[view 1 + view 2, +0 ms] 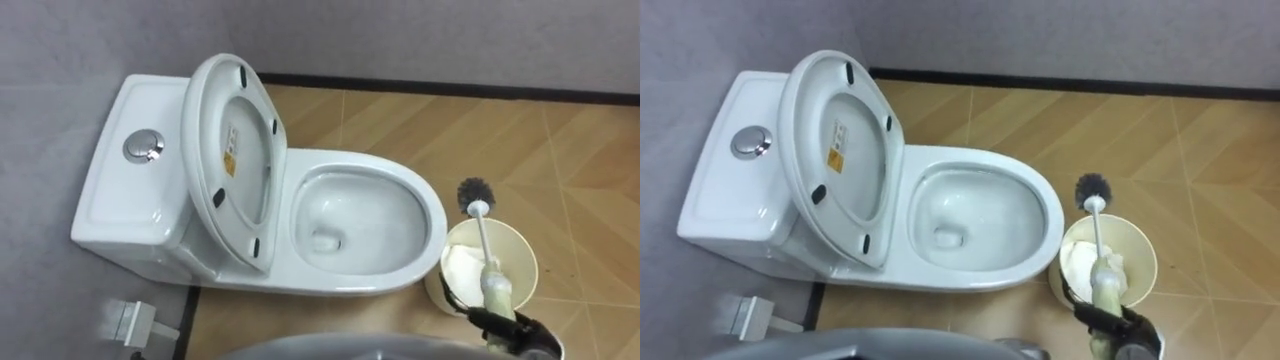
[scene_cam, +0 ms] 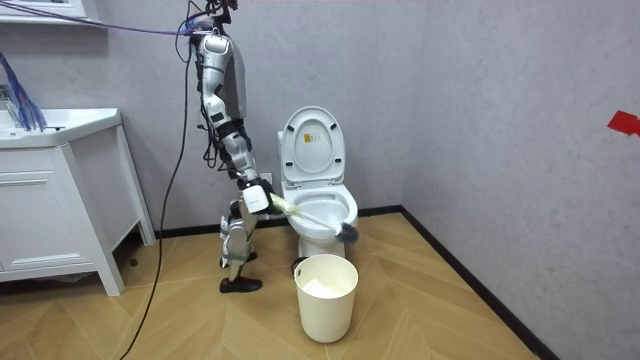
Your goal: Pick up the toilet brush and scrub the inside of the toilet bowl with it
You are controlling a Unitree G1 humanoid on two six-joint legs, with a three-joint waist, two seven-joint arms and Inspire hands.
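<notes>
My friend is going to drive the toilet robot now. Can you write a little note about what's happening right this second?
Right hand: shut on the white-handled toilet brush with dark bristles, low on the robot's right.
Brush head: in the air beside the white ceramic toilet, by the far edge of the round cream bucket, not in the bowl.
Done: white seat and lid are up, brush is in hand.
Left: move the head into the bowl and scrub.
</notes>
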